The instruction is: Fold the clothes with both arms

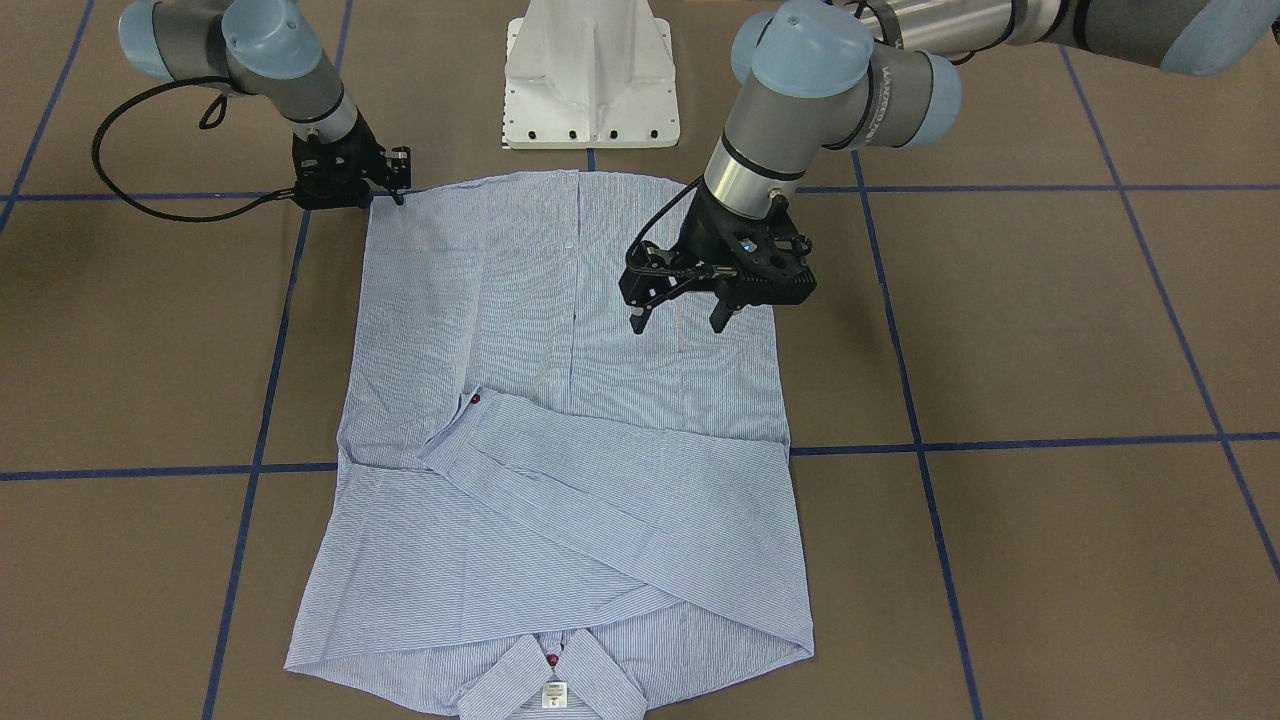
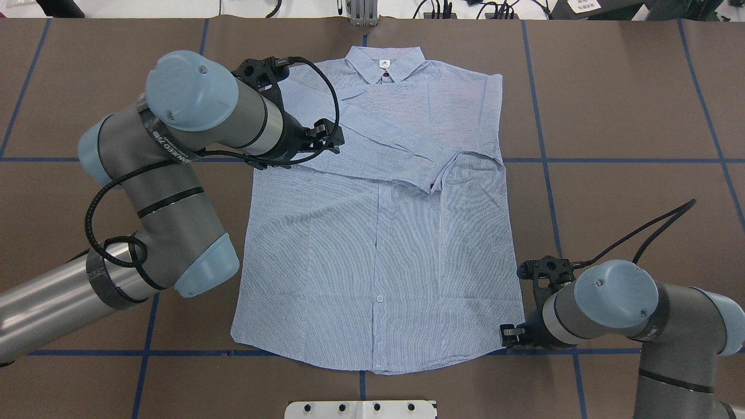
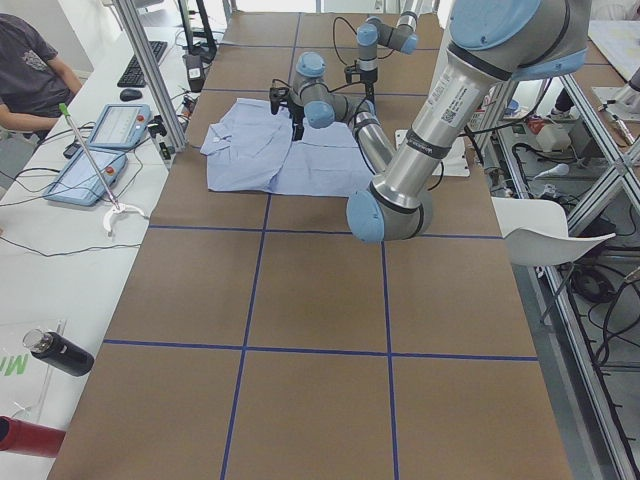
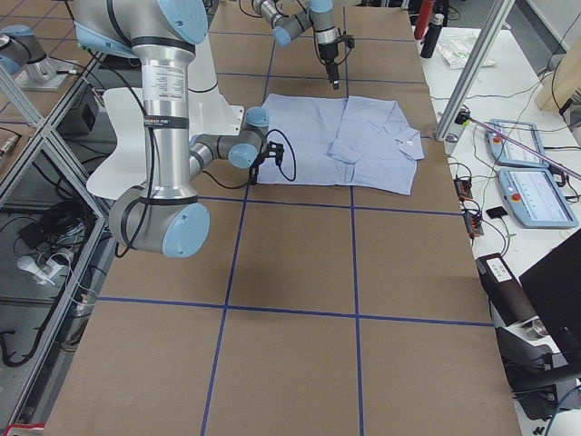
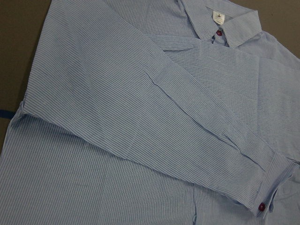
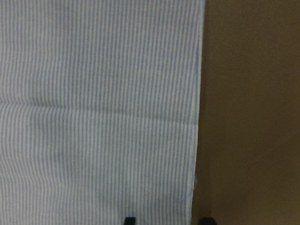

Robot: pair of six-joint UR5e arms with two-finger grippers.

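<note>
Left end effector [image 1: 677, 322] hangs above the shirt [image 2: 378, 262], over its left half near where the folded sleeve begins. Its two fingers are spread wide with nothing between them, so it is released. The wrist camera on that arm looks straight down on striped cloth and shows no fingertips.

The shirt lies flat on the brown worktop [image 2: 611, 105], which is crossed by blue tape lines. Its collar [image 2: 384, 61] is on the far side from the robot and its hem is nearest the white pedestal [image 1: 590, 80]. A sleeve is folded slantwise across the chest. Its cuff [image 2: 433, 180], with a dark red button, ends right of the button placket. A white neck label [image 1: 553, 695] shows inside the collar.

At the right, the right end effector [image 6: 167, 219] sits low at the shirt's hem corner on that side. Its wrist camera shows two dark fingertips [image 6: 130, 219] set apart, one over the cloth and one over bare worktop. The shirt's side edge runs between them, so it too is released and grips nothing.
</note>
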